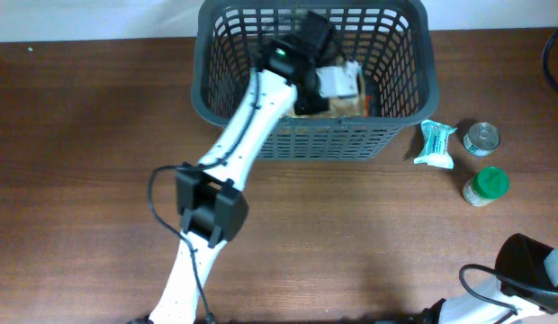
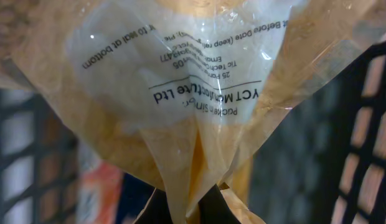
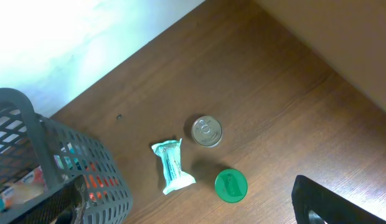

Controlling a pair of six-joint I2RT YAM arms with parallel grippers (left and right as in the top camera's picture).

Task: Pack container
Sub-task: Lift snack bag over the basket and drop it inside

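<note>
Left hand (image 1: 340,85): clenched on the gathered neck of a clear yellowish bag (image 2: 193,93), reaching in over the near wall.
Basket (image 1: 351,142): top centre of the overhead frame, on the tabletop (image 1: 81,180), long axis running left to right.
Bag: hanging inside the basket, right of its middle; contact with the floor hidden by the arm.
Key relation: bag already within the walls and directly under the hand, so probably only a lowering and a letting go needed, no sideways travel.
Outside the basket: mint-green packet (image 1: 436,144) just beside the right wall, tin can (image 1: 481,138) and green-lidded jar (image 1: 486,184) near it.
Right hand (image 3: 333,200): lower right corner of its wrist frame, only a dark edge showing; open.
Nearer arm for the rest: right, by judgement, with all three lying right of the basket.
Packet axis: roughly top to bottom in the overhead frame.
</note>
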